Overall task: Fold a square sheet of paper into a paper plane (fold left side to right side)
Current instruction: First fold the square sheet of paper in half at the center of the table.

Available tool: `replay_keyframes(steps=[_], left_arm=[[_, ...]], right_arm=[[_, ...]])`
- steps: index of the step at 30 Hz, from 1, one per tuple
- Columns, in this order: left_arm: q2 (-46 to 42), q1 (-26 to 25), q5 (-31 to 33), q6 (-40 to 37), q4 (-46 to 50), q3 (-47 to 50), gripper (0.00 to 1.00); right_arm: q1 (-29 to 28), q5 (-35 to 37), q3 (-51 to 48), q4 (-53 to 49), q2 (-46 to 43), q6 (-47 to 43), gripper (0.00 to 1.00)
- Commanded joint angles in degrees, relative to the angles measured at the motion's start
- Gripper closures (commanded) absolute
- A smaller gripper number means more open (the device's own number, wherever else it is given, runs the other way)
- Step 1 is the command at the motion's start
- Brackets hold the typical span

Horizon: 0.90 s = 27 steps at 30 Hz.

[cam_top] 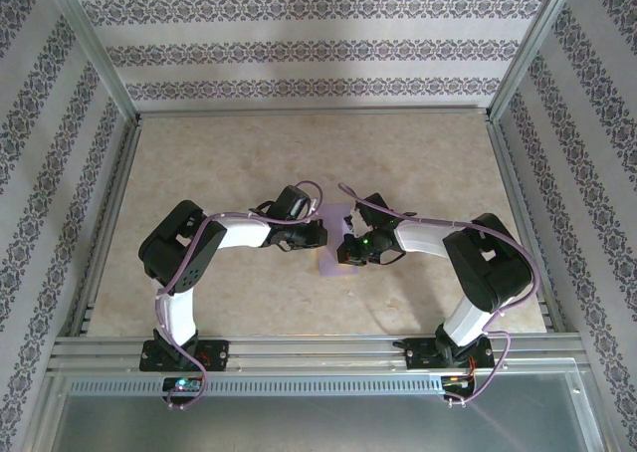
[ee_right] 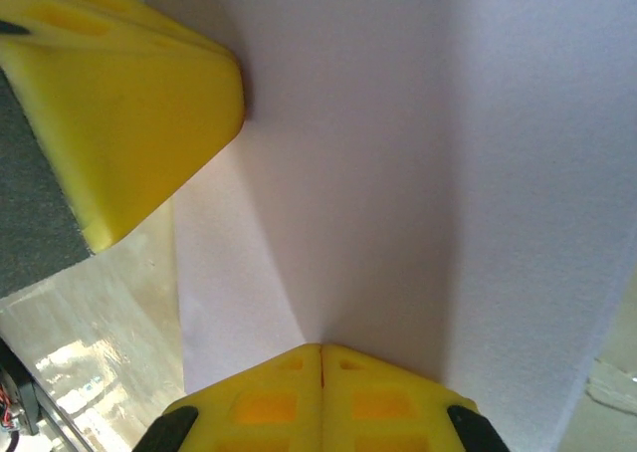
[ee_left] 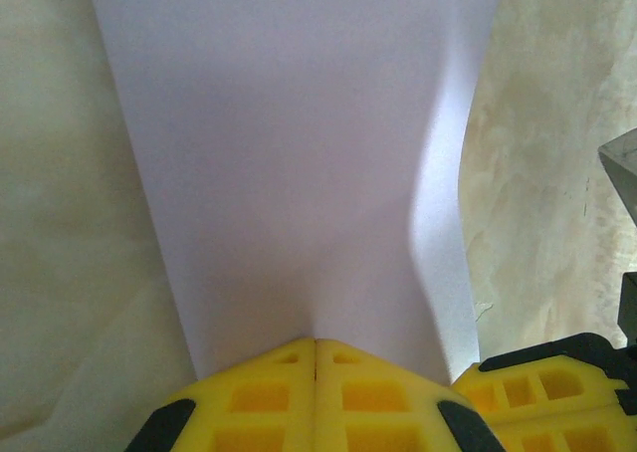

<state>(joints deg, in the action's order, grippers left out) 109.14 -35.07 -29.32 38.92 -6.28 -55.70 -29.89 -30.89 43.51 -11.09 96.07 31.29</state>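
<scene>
Two white-and-black arms met over one mottled beige table (cam_top: 249, 163). The left gripper (ee_left: 316, 344) had its two blocky yellow fingers pressed tight together, pinching an edge of the single square sheet of paper (ee_left: 299, 173). The sheet was thin, smooth, matte lavender, bowed and dimpled at the pinch, and sat at table centre between both grippers. The right gripper (ee_right: 320, 350), with the same yellow pair, was likewise clamped on another edge.

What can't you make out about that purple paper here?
Top view: parts of the sides of the sheet of paper hidden under the two arms.
Left wrist view: far edge cut off; near edge behind the left fingers.
Right wrist view: pinched or merely pressed by right fingers, unclear.
</scene>
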Motion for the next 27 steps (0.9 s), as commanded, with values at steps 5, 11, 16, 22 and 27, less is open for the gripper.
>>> replay_keyframes(steps=[5, 11, 16, 22, 27], left_arm=[[2.1, 3.2, 6.2, -3.8, 1.9, -2.6, 1.0], [4.6, 7.2, 7.3, -5.4, 2.1, -5.6, 1.0], [7.7, 9.2, 7.1, -7.3, 4.0, -10.8, 1.0], [9.0, 9.7, 7.1, -7.8, 5.0, -14.0, 1.0], [5.0, 9.7, 6.8, -7.7, 3.1, -10.8, 1.0]], right_arm=[[0.8, 8.0, -2.7, -8.3, 2.4, -2.1, 1.0], [1.1, 7.9, -3.1, -8.3, 2.3, -2.2, 1.0], [1.2, 7.9, -3.0, -8.2, 2.3, -2.2, 1.0], [1.3, 7.6, -3.1, -8.2, 1.9, -2.2, 1.0], [1.4, 7.3, -2.8, -8.1, 2.0, -2.2, 1.0]])
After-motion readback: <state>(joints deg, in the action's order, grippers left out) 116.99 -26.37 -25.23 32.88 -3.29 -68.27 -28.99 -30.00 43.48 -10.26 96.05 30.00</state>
